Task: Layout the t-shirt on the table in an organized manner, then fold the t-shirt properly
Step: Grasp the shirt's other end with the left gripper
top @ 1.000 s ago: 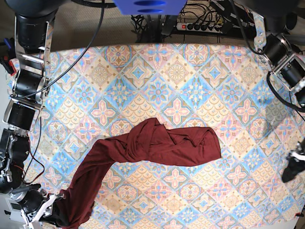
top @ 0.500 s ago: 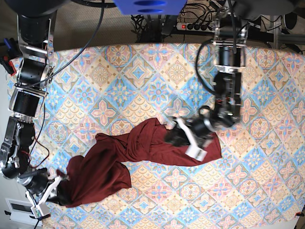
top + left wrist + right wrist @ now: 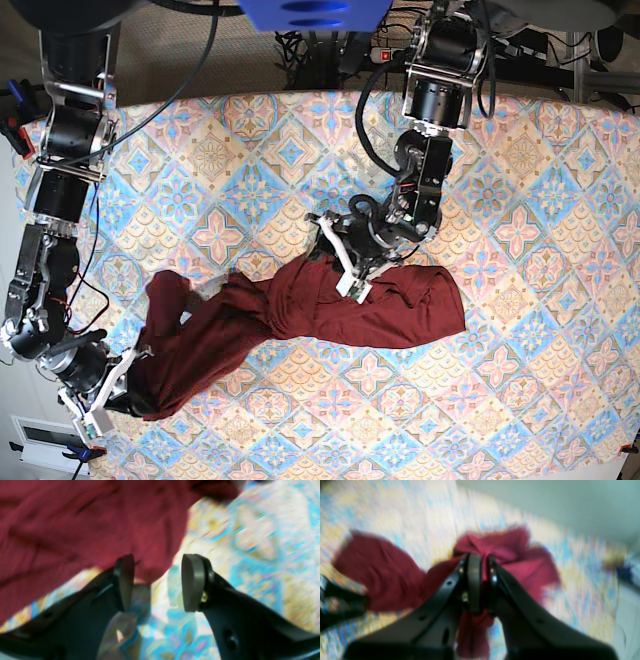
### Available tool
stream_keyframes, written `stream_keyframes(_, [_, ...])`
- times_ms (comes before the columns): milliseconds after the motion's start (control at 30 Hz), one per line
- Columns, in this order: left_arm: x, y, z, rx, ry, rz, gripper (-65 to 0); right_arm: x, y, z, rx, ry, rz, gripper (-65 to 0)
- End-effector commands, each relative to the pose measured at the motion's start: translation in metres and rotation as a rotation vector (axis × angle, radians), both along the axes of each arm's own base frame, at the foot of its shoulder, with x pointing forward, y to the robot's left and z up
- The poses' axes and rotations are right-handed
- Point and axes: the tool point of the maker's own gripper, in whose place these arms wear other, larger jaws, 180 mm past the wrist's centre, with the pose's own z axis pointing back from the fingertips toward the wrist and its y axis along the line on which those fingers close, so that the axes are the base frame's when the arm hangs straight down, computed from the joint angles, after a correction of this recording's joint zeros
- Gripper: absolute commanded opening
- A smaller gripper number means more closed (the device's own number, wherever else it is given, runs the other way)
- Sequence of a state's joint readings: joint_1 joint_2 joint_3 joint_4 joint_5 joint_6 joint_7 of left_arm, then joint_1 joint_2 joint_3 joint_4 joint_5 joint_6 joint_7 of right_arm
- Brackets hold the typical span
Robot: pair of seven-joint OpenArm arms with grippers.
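T-shirt (image 3: 300, 315) lying about where it was, right gripper (image 3: 480, 585) clamping it, left gripper (image 3: 156, 582) apparently spread wider, empty.

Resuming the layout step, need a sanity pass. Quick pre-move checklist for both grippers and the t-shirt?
1. Right gripper clamped on the t-shirt: ok, cloth pinched between shut jaws.
2. Left gripper open: ok, jaws apart.
3. Left gripper clear of cloth: cannot tell; a maroon edge hangs at its fingertips.
4. T-shirt flat: not ok, bunched and twisted across the table.
5. T-shirt fully on the table: not ok; the right gripper holds up the near end.
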State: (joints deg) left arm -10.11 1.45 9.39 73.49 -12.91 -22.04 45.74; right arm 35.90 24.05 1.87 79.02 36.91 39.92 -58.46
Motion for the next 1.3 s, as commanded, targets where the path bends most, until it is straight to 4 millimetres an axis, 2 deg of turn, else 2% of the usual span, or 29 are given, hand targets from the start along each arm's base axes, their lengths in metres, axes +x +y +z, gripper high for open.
stream_keyframes(0, [0.013,-0.004,0.019,-0.032,-0.055,0.009,-34.6,0.006,0.004,0.060,0.054,-0.170,0.027,-64.8])
stream_keyframes(133, [0.011,-0.004,0.015,-0.029,-0.045,0.008,-34.1,0.004,0.006,0.065,0.047,-0.186,0.033,-64.8])
stream_keyframes(233, [0.006,-0.007,-0.002,-0.033,0.007,0.011,-34.2,0.004,0.006,0.065,0.047,-0.186,0.033,-64.8])
stream_keyframes(367, [0.006,-0.018,-0.014,-0.068,0.030,0.022,-34.4,0.004,0.006,0.066,0.045,-0.188,0.033,-64.8])
stream_keyframes(533, [-0.011,-0.050,-0.019,-0.071,0.046,-0.066,-35.0,0.003,0.007,0.068,0.041,-0.198,0.035,-64.8])
stream_keyframes(633, [-0.022,-0.068,-0.020,-0.052,0.041,-0.139,-43.5,0.002,0.007,0.070,0.038,-0.202,0.036,-64.8])
stream_keyframes(767, [-0.014,-0.070,-0.012,-0.050,0.019,-0.143,-65.0,0.002,0.007,0.070,0.038,-0.203,0.036,-64.8])
stream_keyframes(833, [-0.006,-0.066,-0.006,-0.051,0.002,-0.134,-65.0,0.002,0.006,0.071,0.039,-0.204,0.034,-64.8])
stream_keyframes(900, [0.010,-0.044,0.006,-0.051,-0.041,-0.080,-65.0,0.002,0.000,0.073,0.050,-0.212,0.018,-64.8])
stream_keyframes(1067, [0.049,0.027,0.071,-0.136,-0.222,0.118,-65.0,-0.001,-0.012,0.068,0.072,-0.204,-0.015,-64.8])
stream_keyframes(1133, [0.060,0.056,0.095,-0.188,-0.275,0.186,-65.0,-0.001,-0.014,0.070,0.075,-0.209,-0.020,-64.8])
stream_keyframes(1267, [0.074,0.100,0.127,-0.275,-0.326,0.271,-65.0,-0.001,-0.016,0.070,0.074,-0.209,-0.023,-64.8])
